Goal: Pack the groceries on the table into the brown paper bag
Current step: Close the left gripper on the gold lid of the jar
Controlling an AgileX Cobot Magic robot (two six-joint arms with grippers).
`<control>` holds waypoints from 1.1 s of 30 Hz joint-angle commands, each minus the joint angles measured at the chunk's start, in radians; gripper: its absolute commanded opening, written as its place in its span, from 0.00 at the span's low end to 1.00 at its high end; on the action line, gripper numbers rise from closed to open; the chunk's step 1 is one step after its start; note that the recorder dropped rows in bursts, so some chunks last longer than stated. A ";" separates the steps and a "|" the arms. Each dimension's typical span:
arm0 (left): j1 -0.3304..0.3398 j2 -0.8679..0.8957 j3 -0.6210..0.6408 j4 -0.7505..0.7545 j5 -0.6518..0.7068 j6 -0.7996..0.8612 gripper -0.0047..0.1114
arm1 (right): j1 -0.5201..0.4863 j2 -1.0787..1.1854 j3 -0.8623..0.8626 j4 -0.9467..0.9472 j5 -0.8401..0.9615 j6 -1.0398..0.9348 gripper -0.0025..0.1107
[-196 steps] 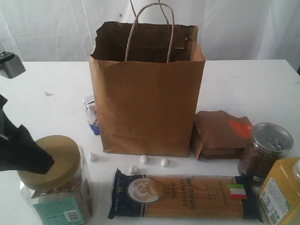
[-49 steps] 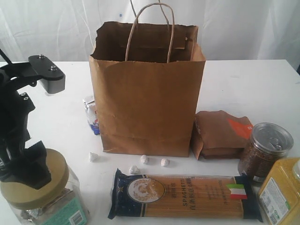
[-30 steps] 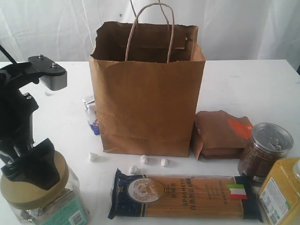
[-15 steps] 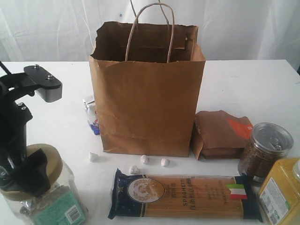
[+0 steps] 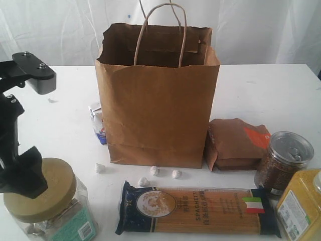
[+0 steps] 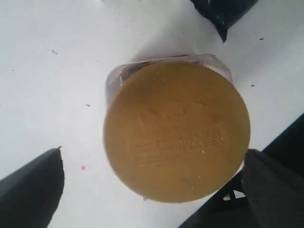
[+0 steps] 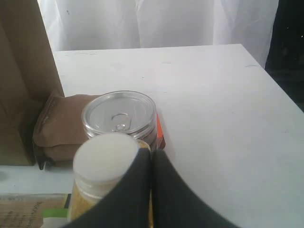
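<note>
The tan-lidded clear jar (image 5: 50, 201) stands upright at the front left of the table (image 5: 261, 90). My left gripper (image 6: 154, 156) is open and straddles its lid (image 6: 175, 130); one finger (image 5: 22, 173) covers the lid's left edge. The brown paper bag (image 5: 158, 105) stands open in the middle. In front of it lies the spaghetti pack (image 5: 198, 208). To its right are the brown pouch (image 5: 235, 143), the silver-lidded jar (image 5: 283, 160) and the white-capped bottle (image 5: 301, 208). My right gripper (image 7: 152, 159) is shut and empty, just to the right of the bottle's cap (image 7: 107, 156).
Tiny white bits (image 5: 100, 167) lie along the bag's front. A small blue-and-white packet (image 5: 98, 123) leans at the bag's left side. The table's right edge (image 7: 280, 95) runs well clear of the silver-lidded jar (image 7: 118, 116). A white curtain hangs behind.
My left arm has shifted left. The tan-lidded jar was tilted half a second ago and now stands upright, a little to the right. The other groceries have not moved.
</note>
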 commanded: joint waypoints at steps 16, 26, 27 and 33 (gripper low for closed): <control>-0.124 0.015 0.056 0.100 -0.037 -0.113 0.95 | -0.005 -0.006 -0.003 -0.006 -0.004 0.000 0.02; -0.124 0.055 0.056 0.045 -0.052 -0.121 0.95 | -0.005 -0.006 -0.003 -0.006 -0.004 0.000 0.02; -0.124 0.056 0.056 0.045 -0.050 -0.123 0.95 | -0.005 -0.006 -0.003 -0.006 -0.004 0.000 0.02; -0.124 0.059 0.050 0.042 -0.048 -0.125 0.95 | -0.005 -0.006 -0.003 -0.006 -0.004 0.000 0.02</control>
